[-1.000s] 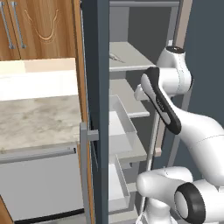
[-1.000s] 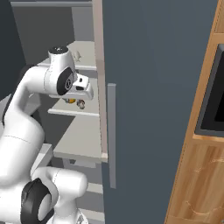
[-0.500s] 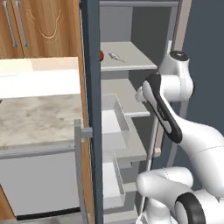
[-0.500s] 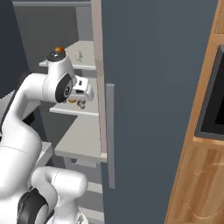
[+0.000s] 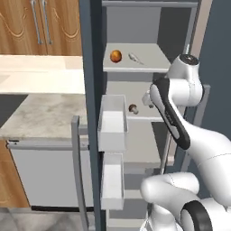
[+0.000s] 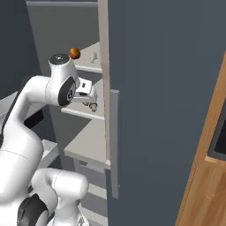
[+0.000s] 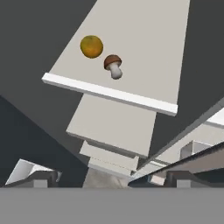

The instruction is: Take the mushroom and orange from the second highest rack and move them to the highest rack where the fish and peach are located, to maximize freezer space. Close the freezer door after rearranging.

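Now, claw (image 7: pixel 103 179) spread wide and empty, hovered in front of the second highest rack (image 7: pixel 114 94). Orange (image 7: pixel 92 47) and mushroom (image 7: pixel 113 66) side by side there, nearly touching. Peach (image 5: pixel 116 56) and fish (image 5: pixel 134 57) up on the highest rack (image 5: pixel 135 67).

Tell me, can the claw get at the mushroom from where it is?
Probably yes. The claw is open and looks down over the shelf edge at the mushroom, with nothing between them. The orange lies close beside it but apart, so clearance on that side looks tight.
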Available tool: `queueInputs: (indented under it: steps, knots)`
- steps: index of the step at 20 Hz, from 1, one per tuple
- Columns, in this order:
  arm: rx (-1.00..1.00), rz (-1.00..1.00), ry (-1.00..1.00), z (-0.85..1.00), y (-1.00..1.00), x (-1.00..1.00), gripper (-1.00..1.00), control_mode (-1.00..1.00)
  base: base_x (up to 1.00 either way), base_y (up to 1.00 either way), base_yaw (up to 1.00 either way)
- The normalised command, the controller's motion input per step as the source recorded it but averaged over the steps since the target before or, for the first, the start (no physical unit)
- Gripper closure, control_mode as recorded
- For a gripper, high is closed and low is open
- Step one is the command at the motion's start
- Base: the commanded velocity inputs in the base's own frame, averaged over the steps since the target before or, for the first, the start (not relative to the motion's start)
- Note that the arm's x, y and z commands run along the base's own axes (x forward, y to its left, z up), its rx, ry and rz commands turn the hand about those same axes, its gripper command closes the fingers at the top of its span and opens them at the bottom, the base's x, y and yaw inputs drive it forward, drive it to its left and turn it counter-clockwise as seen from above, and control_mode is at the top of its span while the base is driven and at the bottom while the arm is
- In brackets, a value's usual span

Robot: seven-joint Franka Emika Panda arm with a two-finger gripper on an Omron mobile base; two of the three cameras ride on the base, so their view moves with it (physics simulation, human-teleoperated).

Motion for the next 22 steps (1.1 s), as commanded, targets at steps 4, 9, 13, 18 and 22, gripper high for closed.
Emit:
queueInputs:
  steps: [4,9,13,18,22]
  knots:
    - [0.00,0.00,0.00,0.00,0.00,0.00,-1.00,1.00,0.52,-0.38,0.35]
    - [0.00,0.00,0.00,0.00,0.00,0.00,-1.00,1.00,0.70,0.01,0.16]
    - [0.00,0.00,0.00,0.00,0.00,0.00,-1.00,1.00,0.47,0.15,0.00]
    - [0.00,0.00,0.00,0.00,0.00,0.00,-1.00,1.00,0.52,0.04,0.02]
    - [0.00,0.00,0.00,0.00,0.00,0.00,-1.00,1.00,0.16,-0.12,0.16]
